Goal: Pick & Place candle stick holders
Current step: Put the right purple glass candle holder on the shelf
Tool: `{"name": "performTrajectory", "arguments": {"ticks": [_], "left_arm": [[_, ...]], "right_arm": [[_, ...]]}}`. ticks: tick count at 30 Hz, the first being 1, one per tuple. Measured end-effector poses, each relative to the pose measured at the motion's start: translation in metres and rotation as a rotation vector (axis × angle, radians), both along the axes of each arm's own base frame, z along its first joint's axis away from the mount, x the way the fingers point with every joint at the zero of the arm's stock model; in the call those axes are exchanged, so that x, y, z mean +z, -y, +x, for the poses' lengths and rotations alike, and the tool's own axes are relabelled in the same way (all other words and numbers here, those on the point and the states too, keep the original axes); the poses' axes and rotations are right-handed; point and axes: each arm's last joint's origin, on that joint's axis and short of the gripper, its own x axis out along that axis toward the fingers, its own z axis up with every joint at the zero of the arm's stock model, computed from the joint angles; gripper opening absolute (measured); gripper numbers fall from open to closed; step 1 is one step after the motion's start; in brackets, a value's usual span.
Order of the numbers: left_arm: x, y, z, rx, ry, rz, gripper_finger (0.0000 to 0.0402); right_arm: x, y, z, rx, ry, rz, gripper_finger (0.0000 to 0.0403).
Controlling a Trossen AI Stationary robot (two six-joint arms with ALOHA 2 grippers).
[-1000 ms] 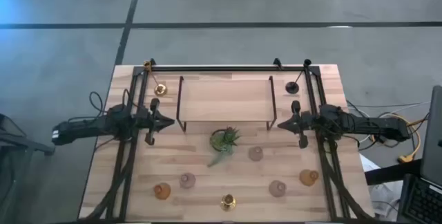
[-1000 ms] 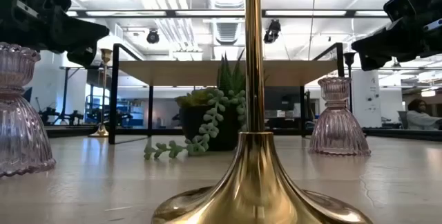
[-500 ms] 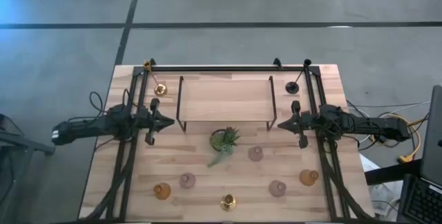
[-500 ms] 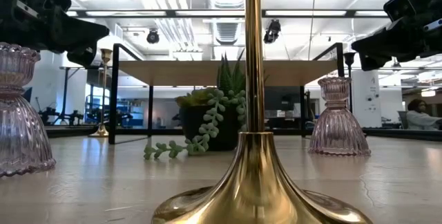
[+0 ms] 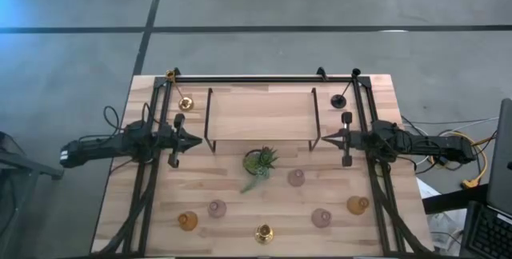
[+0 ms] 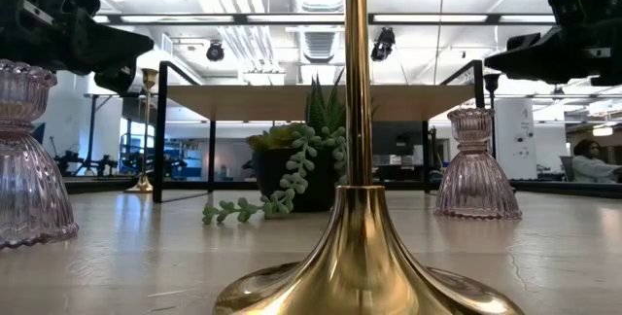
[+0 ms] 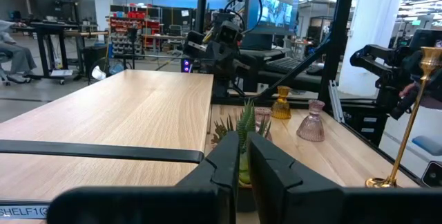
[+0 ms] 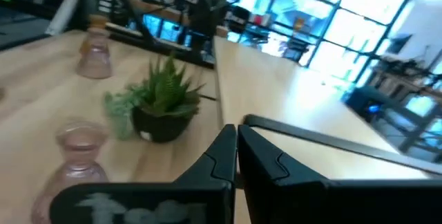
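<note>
The left gripper [image 5: 197,141] hangs above the table [image 5: 264,211] near its left edge, fingers nearly together with only a thin slit between them and nothing held; the right gripper [image 5: 322,139] hangs opposite near the right edge, fingers pressed together and empty. Between the two stands a low wooden shelf [image 5: 261,113] on black legs toward the far edge. Just in front of the shelf, at the table's middle, sits a small green potted plant [image 5: 260,161]. A brass candle stick holder [image 5: 186,103] stands by the far left corner beside the shelf, and a black holder [image 5: 339,101] by the far right corner. Just right of the plant is a pale pink holder [image 5: 297,177]. Along the near edge, from left to right, stand an amber holder [image 5: 187,221], a second pink holder [image 5: 217,208], a second brass holder [image 5: 264,232] closest to the edge, a third pink holder [image 5: 322,217] and a second amber holder [image 5: 357,205].
</note>
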Motion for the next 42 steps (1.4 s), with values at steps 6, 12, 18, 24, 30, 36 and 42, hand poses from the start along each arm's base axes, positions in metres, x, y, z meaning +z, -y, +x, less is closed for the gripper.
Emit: {"name": "performTrajectory", "arguments": {"ticks": [6, 12, 18, 24, 30, 36, 42], "left_arm": [[0.000, 0.000, 0.000, 0.000, 0.000, 0.000, 0.0035], [0.000, 0.000, 0.000, 0.000, 0.001, 0.000, 0.0035], [0.000, 0.000, 0.000, 0.000, 0.000, 0.000, 0.0035], [0.000, 0.000, 0.000, 0.000, -0.005, -0.001, 0.0035], [-0.001, 0.000, 0.000, 0.001, -0.015, -0.002, 0.0035], [-0.001, 0.000, 0.001, 0.001, -0.016, -0.002, 0.0035], [0.000, 0.000, 0.001, 0.000, -0.007, -0.001, 0.0035]], "right_arm": [[0.001, 0.000, 0.000, -0.004, 0.007, 0.007, 0.0008], [0.017, 0.000, 0.000, 0.007, 0.190, 0.318, 0.0008], [0.046, -0.001, -0.008, 0.096, 0.500, 0.501, 0.0008], [0.065, -0.003, -0.019, 0.190, 0.713, 0.447, 0.0008], [0.081, -0.013, -0.026, 0.531, 0.640, 0.332, 0.0008], [0.079, -0.017, -0.023, 0.669, 0.469, 0.317, 0.0008], [0.084, -0.017, -0.025, 0.646, 0.491, 0.333, 0.0008]]}}
